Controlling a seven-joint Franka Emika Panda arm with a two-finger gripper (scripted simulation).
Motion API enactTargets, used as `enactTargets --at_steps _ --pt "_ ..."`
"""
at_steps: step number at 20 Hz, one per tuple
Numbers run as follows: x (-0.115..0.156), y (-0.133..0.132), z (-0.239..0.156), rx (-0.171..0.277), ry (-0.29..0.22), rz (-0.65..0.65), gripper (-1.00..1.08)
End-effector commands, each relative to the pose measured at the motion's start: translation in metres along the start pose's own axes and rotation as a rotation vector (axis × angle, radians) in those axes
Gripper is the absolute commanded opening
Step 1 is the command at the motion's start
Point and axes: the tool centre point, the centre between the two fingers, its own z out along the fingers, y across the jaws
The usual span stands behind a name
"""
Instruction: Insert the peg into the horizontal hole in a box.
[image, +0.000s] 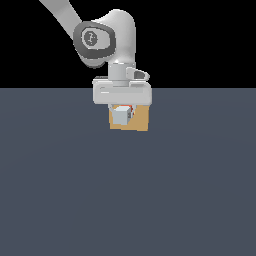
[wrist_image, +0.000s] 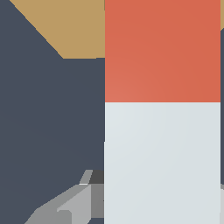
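In the exterior view the tan box (image: 140, 120) stands on the dark floor just behind my gripper (image: 122, 111). The gripper is shut on the peg (image: 120, 116), whose pale grey-white end faces the camera with a thin strip of orange-red showing behind it. In the wrist view the peg (wrist_image: 162, 131) fills much of the frame, pale near the camera and orange-red at the far end, which points at the box (wrist_image: 74, 30). One grey finger (wrist_image: 65, 205) shows beside the peg. The hole is hidden behind the peg.
A dark blue-grey floor (image: 125, 200) spreads around the box in all directions. The white arm (image: 105, 40) rises above the gripper against a black background.
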Motion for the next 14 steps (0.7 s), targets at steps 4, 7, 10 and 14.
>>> enactTargets --at_steps 4,7,10,14 --pt "0.043 0.0 -0.003 -0.005 0.003 -0.002 -1.0" --pt "0.06 0.001 -0.003 -0.006 0.003 -0.002 -1.0" --pt "0.071 0.001 -0.004 -0.006 0.004 -0.002 -1.0" --pt "0.076 0.001 -0.004 -0.007 0.004 -0.002 -1.0"
